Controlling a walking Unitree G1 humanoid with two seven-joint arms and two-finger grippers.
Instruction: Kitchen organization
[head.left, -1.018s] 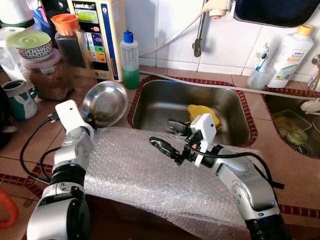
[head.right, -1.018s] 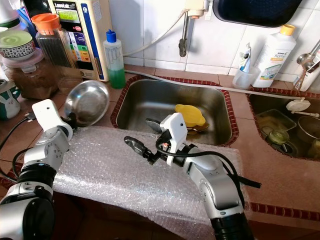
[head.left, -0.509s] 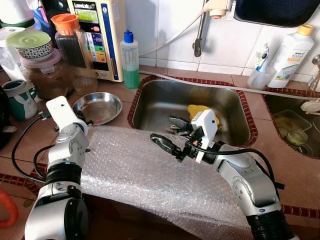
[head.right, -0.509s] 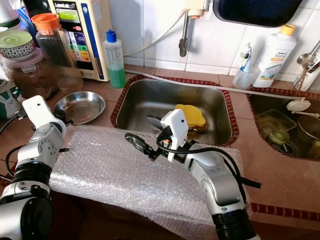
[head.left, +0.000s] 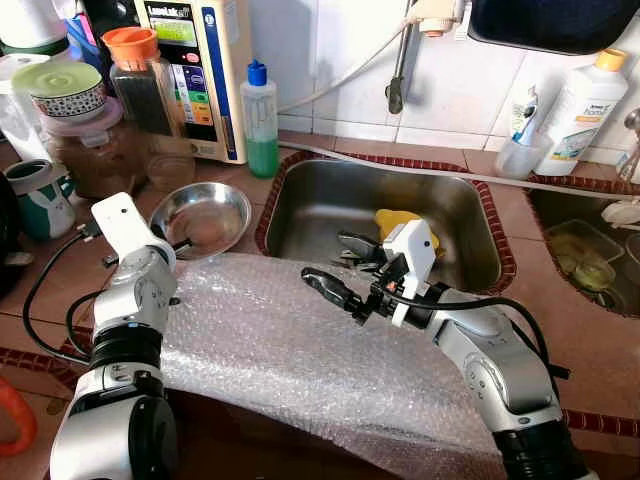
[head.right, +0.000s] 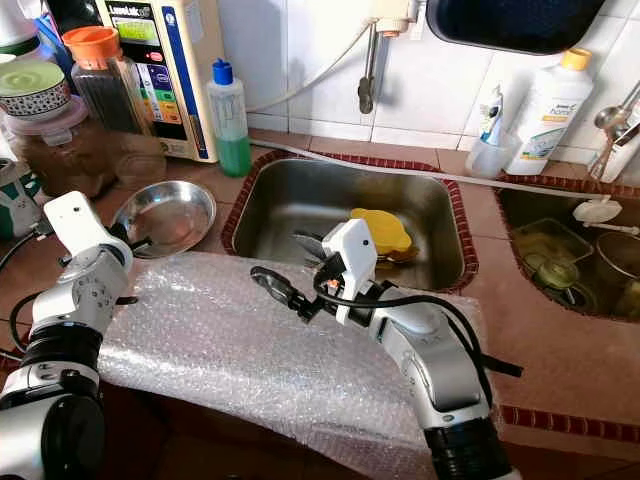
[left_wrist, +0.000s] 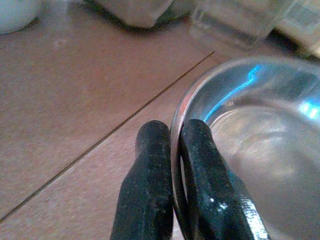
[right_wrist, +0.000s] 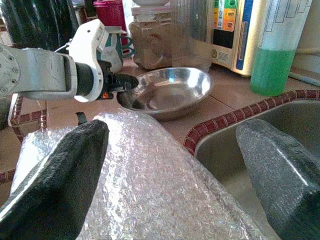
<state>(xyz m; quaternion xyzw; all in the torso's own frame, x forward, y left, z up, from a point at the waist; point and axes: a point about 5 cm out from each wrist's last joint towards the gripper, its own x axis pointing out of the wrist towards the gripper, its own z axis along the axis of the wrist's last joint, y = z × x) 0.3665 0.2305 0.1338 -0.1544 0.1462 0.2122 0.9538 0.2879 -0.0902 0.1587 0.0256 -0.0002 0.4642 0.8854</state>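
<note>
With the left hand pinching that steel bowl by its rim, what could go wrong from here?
The left hand grips the steel bowl only at its thin rim, so the bowl could slip or swing. The glass jar stands close behind and could get knocked. The open right hand hovers over the bubble wrap and could snag it.

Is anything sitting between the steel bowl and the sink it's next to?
Nothing visible. The left gripper is clamped on the steel bowl's rim, and only bare counter and the sink's raised red edge lie between. The bubble wrap sits nearer the robot.
</note>
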